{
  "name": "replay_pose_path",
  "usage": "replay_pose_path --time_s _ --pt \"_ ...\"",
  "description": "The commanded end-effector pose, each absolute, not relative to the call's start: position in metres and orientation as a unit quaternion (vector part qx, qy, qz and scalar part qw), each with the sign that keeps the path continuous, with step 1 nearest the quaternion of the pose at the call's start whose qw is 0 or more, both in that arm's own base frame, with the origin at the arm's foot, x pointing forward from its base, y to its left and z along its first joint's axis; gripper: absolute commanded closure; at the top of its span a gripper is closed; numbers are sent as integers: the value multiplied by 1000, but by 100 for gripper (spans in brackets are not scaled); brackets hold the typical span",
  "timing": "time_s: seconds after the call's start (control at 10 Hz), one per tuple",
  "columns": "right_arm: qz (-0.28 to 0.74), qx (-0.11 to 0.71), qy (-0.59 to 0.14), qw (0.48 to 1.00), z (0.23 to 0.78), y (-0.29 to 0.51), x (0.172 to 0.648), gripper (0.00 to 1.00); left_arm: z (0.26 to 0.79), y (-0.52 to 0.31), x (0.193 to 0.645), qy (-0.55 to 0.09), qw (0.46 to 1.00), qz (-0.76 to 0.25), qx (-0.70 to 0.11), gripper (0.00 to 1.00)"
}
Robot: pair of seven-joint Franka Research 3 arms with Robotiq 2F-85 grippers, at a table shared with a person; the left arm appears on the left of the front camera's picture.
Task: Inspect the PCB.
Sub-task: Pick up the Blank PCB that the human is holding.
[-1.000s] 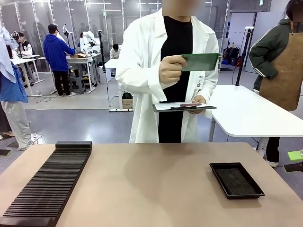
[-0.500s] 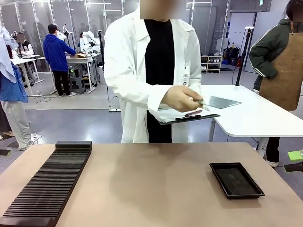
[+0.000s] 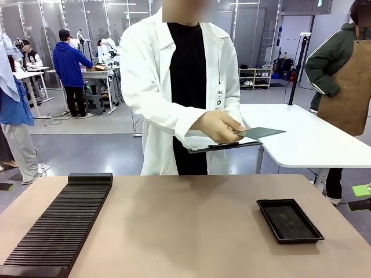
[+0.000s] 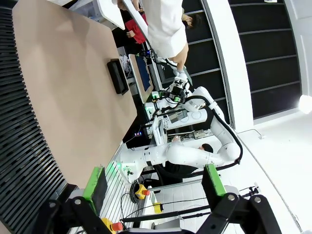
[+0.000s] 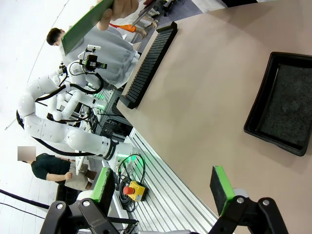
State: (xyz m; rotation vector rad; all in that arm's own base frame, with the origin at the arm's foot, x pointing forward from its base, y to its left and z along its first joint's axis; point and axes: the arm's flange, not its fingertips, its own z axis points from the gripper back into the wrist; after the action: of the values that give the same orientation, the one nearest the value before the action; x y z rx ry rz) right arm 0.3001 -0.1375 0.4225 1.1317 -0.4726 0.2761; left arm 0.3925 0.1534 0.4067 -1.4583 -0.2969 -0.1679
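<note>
Both the left gripper [image 4: 155, 181] and right gripper [image 5: 163, 187] gape wide and empty, while the PCB [image 3: 262, 132] lies level in the person's hand [image 3: 220, 126] beyond the table [image 3: 185, 226]; thin, stiff, light and probably fragile, it wants pinching by a bare edge.

A smooth grey floor [image 3: 87, 150] runs back to glass partitions [image 3: 46, 23] along the far side, with ceiling lights [image 3: 122, 4] glinting above them. Cluttered work tables [image 3: 95, 72] stand at the far left, a low shelf [image 3: 255, 78] stands farther back on the right, and a white table [image 3: 307, 142] sits just beyond the tan table [image 3: 185, 220] up front.
</note>
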Motion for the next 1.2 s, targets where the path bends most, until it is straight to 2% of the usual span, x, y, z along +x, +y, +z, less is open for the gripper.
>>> replay_pose_path --time_s 0.0,0.1,0.2,0.3,0.6,0.8,1.1 --pt "136 532 -232 803 423 -138 302 0 411 157 393 -122 733 -76 -665 0" --pt "129 529 -221 809 423 -137 300 0 411 157 393 -122 733 -76 -665 0" --pt "81 533 -187 821 433 -136 306 0 411 157 393 -122 733 -76 -665 0" --pt "78 574 -176 796 457 -134 307 0 411 157 393 -122 733 -76 -665 0" --pt "45 618 -113 777 517 -112 328 0 411 157 393 -122 733 -76 -665 0" --pt "3 643 -72 763 537 -85 351 0 411 157 393 -122 733 -76 -665 0" --pt "-14 651 -52 757 548 -60 376 0 411 157 393 -122 733 -76 -665 0"
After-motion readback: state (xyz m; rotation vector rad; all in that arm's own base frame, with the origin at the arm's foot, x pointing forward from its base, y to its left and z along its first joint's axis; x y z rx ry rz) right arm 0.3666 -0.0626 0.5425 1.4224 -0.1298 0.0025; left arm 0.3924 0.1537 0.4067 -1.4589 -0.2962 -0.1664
